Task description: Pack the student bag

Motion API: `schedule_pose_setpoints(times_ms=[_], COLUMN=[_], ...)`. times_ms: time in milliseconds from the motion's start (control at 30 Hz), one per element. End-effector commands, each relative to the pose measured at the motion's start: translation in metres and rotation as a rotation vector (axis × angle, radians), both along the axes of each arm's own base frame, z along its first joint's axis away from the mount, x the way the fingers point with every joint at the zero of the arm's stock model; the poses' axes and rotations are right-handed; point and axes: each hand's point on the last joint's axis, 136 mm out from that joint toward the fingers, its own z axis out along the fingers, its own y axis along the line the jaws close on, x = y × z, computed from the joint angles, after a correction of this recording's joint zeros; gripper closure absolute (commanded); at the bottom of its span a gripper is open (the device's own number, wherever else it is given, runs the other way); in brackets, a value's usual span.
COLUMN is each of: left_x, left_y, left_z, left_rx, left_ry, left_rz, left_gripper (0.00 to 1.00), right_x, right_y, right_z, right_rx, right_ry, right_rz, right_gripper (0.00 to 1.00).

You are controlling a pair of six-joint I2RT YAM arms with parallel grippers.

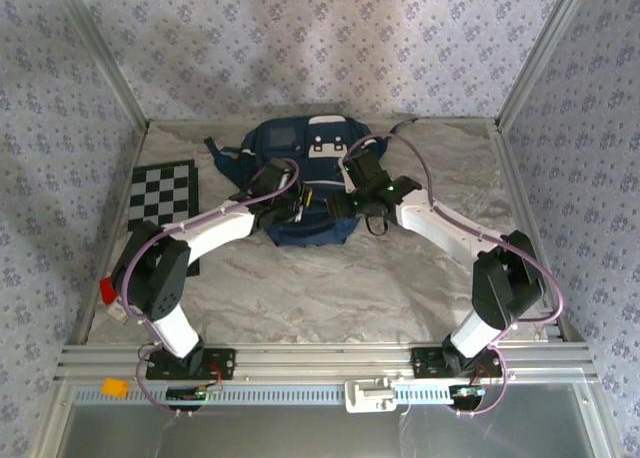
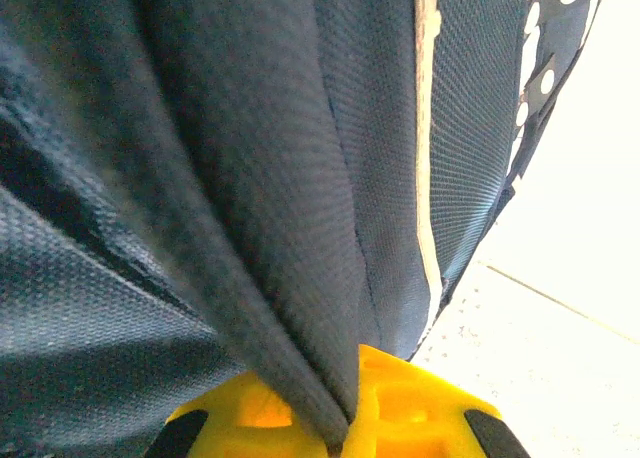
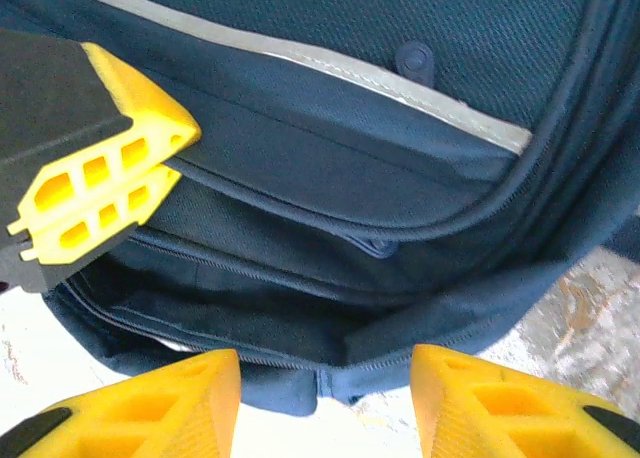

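Framing of pale metal runs along the near edge, carrying both arm bases, with a small white fitting between them and an orange piece lower at the left. Beyond it the marbled table lies bare across its near half, and a red object sits at its left edge beside the left arm's elbow. Both arms reach forward and inward to meet over the middle of the table. The left gripper is clamped shut on a fold of navy fabric, which rises from between its yellow fingers and hangs as a taut ridge in front of the wrist camera; the right wrist view shows the same pinch at the edge of a panel near the opening. The right gripper stands with its jaws apart and nothing between them, poised over the near rim of the student bag, where zip lines curve around dark compartments and a grey stripe crosses the panel above. The bag lies flat at the far middle of the table, its white-flapped pocket toward the back wall. A chequered board lies to its left, partly under the left arm. Patterned walls close in the far end
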Motion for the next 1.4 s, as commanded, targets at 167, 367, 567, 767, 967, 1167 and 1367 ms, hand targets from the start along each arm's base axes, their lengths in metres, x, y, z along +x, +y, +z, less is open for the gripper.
schedule_pose_setpoints(times_ms=[167,367,567,767,967,1167,1367], left_x=[0.005,0.004,0.004,0.005,0.004,0.004,0.000], left_y=[0.000,-0.002,-0.001,-0.003,-0.004,-0.002,0.001], left_z=[0.046,0.048,0.053,0.056,0.055,0.053,0.049], left_rx=[-0.106,-0.116,-0.115,-0.110,-0.104,-0.093,-0.074], left_ry=[-0.074,-0.076,-0.086,-0.096,-0.096,-0.097,-0.089], left_rz=[0.022,0.011,0.003,-0.009,-0.022,-0.028,-0.035], left_gripper=[1.00,1.00,1.00,1.00,1.00,1.00,1.00], right_x=[0.000,0.013,0.031,0.037,0.027,0.027,0.030], right_y=[0.010,-0.001,0.010,0.032,0.042,0.026,0.017], right_z=[-0.022,-0.036,-0.032,-0.032,-0.018,-0.016,-0.005], right_rx=[-0.102,-0.174,-0.160,-0.088,-0.001,-0.011,0.040], right_ry=[0.019,0.015,-0.043,-0.047,-0.096,-0.118,-0.169], right_rz=[0.048,0.009,0.009,0.063,0.141,0.132,0.141], right_gripper=[0.54,0.50,0.43,0.40,0.34,0.31,0.30])
